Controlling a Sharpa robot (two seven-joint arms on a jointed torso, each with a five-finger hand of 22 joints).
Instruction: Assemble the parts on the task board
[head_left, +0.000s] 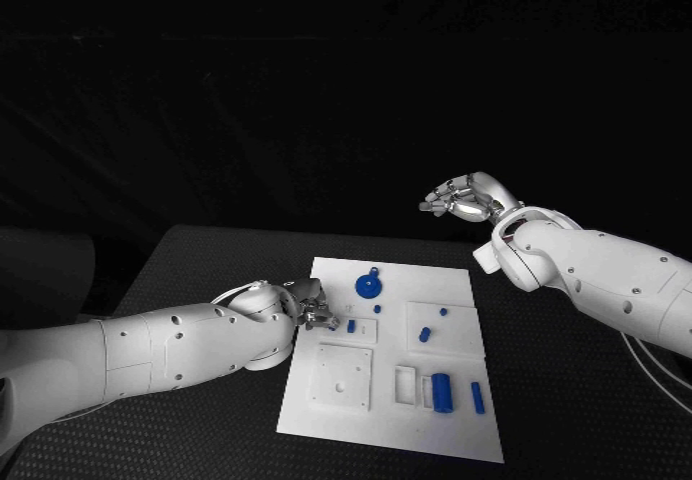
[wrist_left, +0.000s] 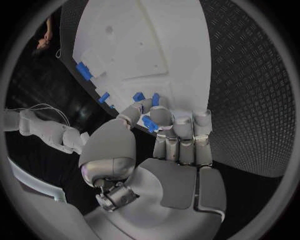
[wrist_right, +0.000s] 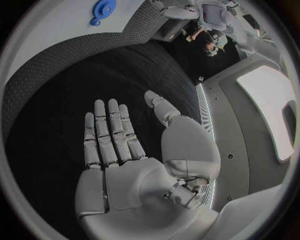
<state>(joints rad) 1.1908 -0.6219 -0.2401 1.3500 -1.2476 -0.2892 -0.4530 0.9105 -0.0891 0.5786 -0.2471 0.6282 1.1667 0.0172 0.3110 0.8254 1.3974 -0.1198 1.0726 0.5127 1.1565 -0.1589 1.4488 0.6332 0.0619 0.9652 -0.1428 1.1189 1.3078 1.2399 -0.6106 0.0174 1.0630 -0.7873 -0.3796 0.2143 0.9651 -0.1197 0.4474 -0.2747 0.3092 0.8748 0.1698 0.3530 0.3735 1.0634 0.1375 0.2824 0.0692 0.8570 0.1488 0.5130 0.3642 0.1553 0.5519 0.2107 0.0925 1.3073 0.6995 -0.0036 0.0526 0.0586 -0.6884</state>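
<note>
Left hand brings a small blue part to the task board while the right waits, raised and empty.

From my remote station I watch the left hand (head_left: 310, 312) pinch a small blue part (wrist_left: 149, 123) between thumb and fingers, low over the left edge of the white task board (head_left: 447, 285); the right hand (head_left: 464, 197) is lifted well clear beyond the board's far side, fingers partly curled and together, holding nothing. I judge this the placing step: the next move calls for lining the part up over its seat and pressing it home. A round blue part (head_left: 369, 287) lies near the board's far end, longer blue pieces (head_left: 441, 392) near its close end. The table (head_left: 202, 270) is black and textured, the room beyond dark.
</note>
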